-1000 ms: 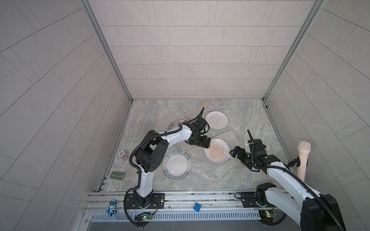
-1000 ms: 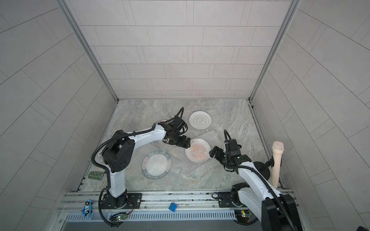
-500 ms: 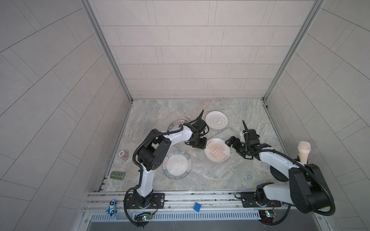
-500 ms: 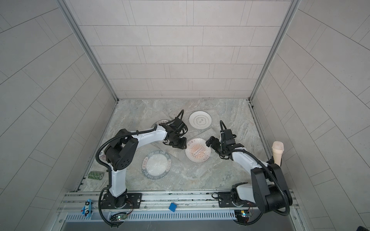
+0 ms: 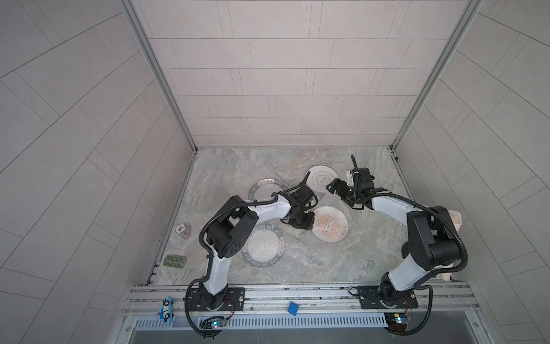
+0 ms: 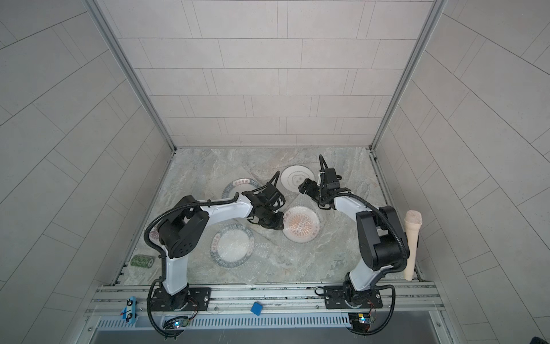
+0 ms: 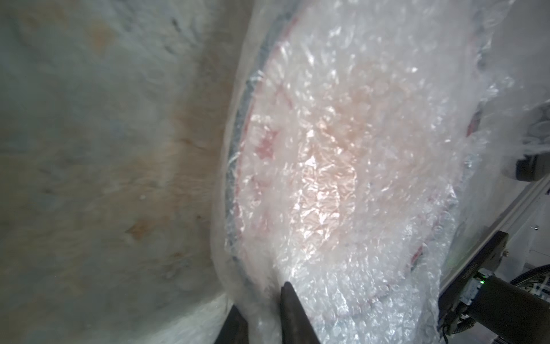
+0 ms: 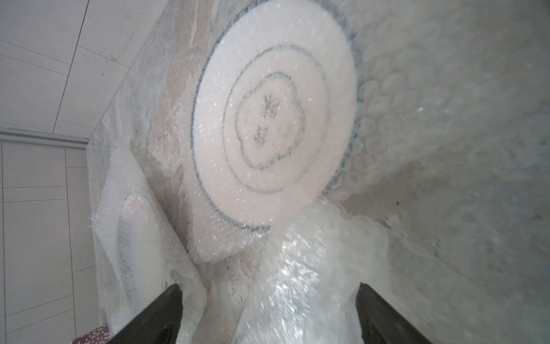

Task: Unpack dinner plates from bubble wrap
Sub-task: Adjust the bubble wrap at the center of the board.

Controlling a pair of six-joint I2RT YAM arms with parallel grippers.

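L fingers (image 5: 308, 223): low at the left edge of the sunburst plate (image 5: 329, 225), tips close together, pinching the bubble wrap (image 7: 342, 149) that covers that plate. In the L wrist view the wrap edge runs btwn the two tips.
R fingers (image 5: 331, 188): spread wide, just right of the ringed plate (image 5: 321, 181). In the R wrist view a bunched fold of wrap sits btwn them, not clamped.
Sunburst plate: centre of the table (image 5: 372, 247), flat, under wrap, orange centre showing thru.
Ringed plate: far-centre, flat, grey rings w/ marks in the middle, wrap over it.
Near green-rim plate (image 5: 263, 245): near-left of centre, flat, far rim partly hidden by the L arm. Wrap lies around it; over or under, can't tell.
Far green-rim plate (image 5: 262, 189): far-left of centre, right part hidden by the L arm.
Other wrap: clear sheets lie across the table round the plates, one corner reaching the near edge.
Green roll (image 5: 174, 261): near-left edge of table, on its side.
Pinkish cup (image 5: 184, 230): left edge, just beyond the roll.
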